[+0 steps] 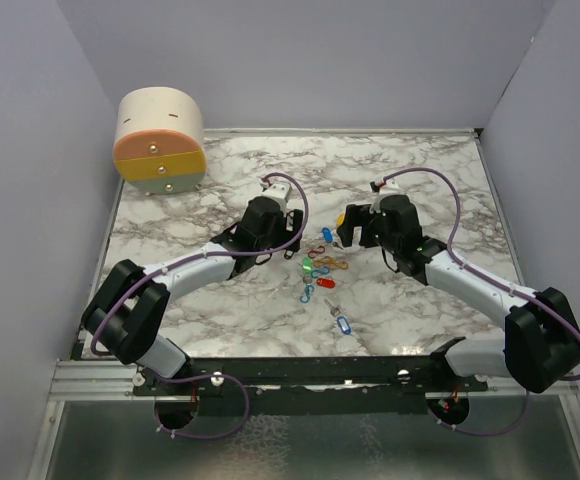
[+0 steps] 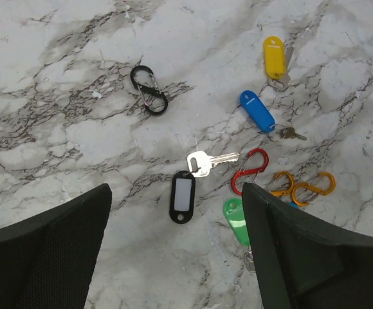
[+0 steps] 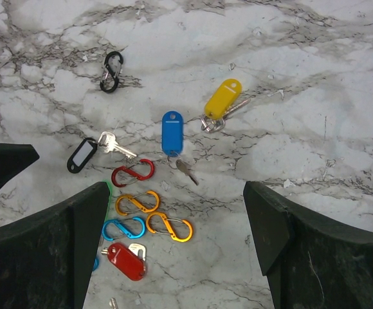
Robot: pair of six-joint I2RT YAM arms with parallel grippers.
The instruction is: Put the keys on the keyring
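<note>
Marble table (image 3: 315, 77) | keys (image 3: 172, 133) scattered loose | left claw (image 2: 175, 190) apart, empty | right claw (image 3: 173, 187) apart, empty

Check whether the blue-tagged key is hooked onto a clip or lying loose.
Loose. The blue-tagged key lies flat on the marble table, apart from the red clip nearest it; no clip touches it.
</note>
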